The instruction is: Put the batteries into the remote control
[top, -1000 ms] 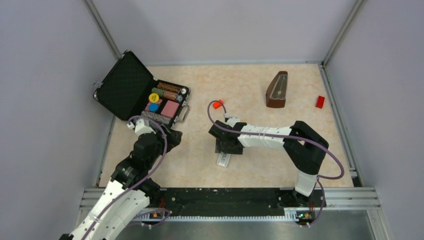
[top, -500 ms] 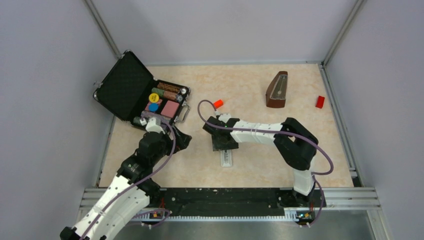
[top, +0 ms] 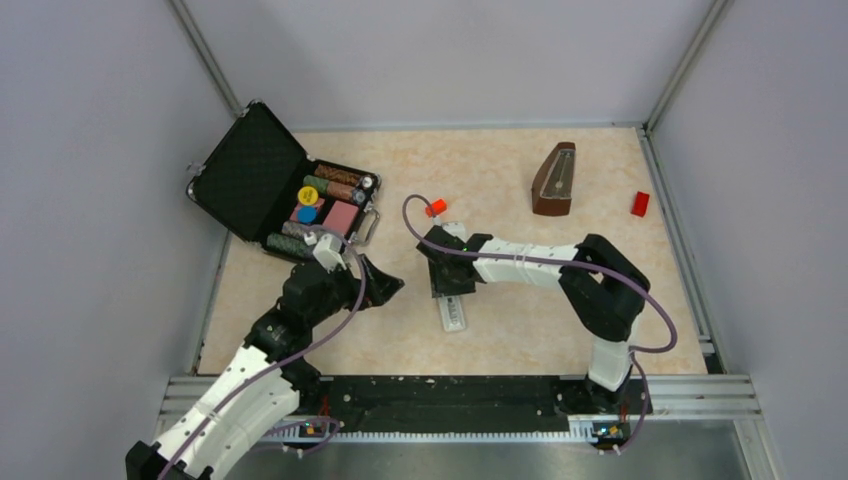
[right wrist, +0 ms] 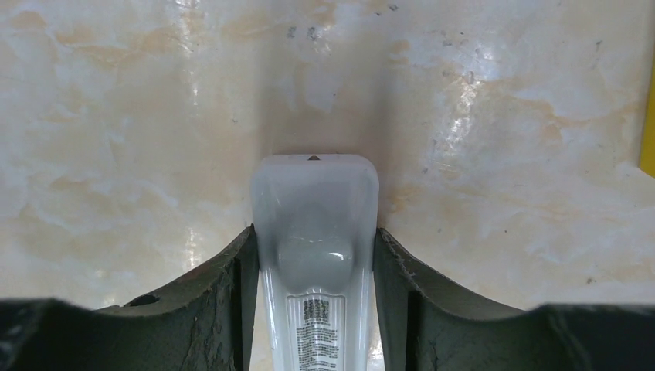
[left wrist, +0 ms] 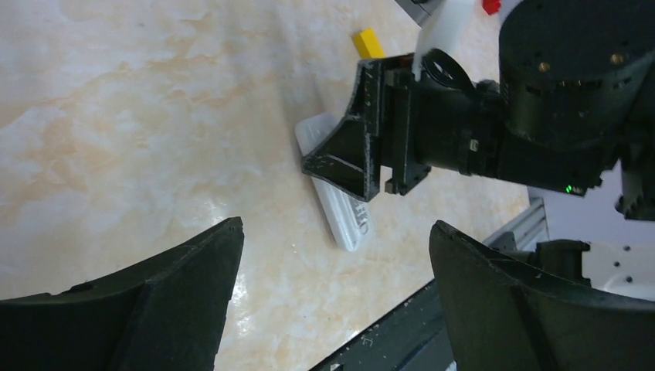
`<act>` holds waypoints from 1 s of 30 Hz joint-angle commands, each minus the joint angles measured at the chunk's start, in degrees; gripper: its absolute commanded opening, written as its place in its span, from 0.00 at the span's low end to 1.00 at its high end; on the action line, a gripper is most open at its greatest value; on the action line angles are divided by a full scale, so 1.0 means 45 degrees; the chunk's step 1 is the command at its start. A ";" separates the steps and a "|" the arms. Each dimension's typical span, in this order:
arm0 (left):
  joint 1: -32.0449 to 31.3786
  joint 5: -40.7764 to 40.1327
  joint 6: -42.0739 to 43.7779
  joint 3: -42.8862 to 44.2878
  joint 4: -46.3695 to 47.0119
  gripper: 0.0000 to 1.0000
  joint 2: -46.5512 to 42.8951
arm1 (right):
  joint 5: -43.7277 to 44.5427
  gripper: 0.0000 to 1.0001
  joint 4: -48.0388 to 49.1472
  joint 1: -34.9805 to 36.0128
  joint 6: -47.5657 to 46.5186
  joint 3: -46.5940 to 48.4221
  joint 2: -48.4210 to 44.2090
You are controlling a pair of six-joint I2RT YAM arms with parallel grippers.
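Observation:
The white remote control (top: 453,315) lies flat on the table with its labelled back up (right wrist: 315,209). My right gripper (top: 450,283) is shut on its far end, and both fingers (right wrist: 232,286) press its sides in the right wrist view (right wrist: 315,241). My left gripper (top: 388,287) is open and empty just left of the remote. In the left wrist view (left wrist: 334,228) it faces the remote (left wrist: 340,209) and the right gripper (left wrist: 371,147). Thick patterned rolls, seemingly poker chips (top: 342,184), lie in the open case.
The open black case (top: 250,170) stands at the back left and holds coloured pieces. A brown metronome (top: 555,180) and a red block (top: 640,203) are at the back right. A small orange piece (top: 435,208) lies behind the right gripper. A yellow block (left wrist: 368,42) lies beyond the remote.
My left gripper has moved right, away from the case and closer to the remote. My right gripper and the remote have shifted only slightly.

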 commanded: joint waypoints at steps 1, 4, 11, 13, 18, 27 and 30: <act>0.0021 0.1891 0.0320 0.0216 0.2013 0.94 0.0240 | -0.2230 0.17 0.1803 -0.0749 -0.0625 -0.0217 -0.1750; 0.0039 0.2694 0.0376 0.0650 0.2469 0.94 0.0377 | -0.3531 0.17 0.2119 -0.1179 -0.1128 0.0246 -0.2952; 0.0043 0.4919 -0.0056 0.2364 0.4046 0.93 0.0811 | -0.6637 0.16 0.3090 -0.2206 -0.1632 0.1136 -0.5293; 0.0021 0.5013 -0.0331 0.3024 0.4387 0.93 0.0929 | -0.7705 0.17 0.3915 -0.2443 -0.1234 0.1168 -0.5973; 0.0023 0.5437 -0.1511 0.4209 0.6319 0.93 0.1387 | -0.9683 0.17 0.7406 -0.2485 0.1258 0.0888 -0.7096; -0.0007 0.6026 -0.1872 0.6106 0.6952 0.92 0.2619 | -1.0625 0.18 1.1783 -0.2477 0.4715 0.0428 -0.7668; -0.0044 0.6279 -0.2614 0.6061 0.8145 0.91 0.3014 | -1.0620 0.18 1.1584 -0.2458 0.4663 0.0625 -0.7654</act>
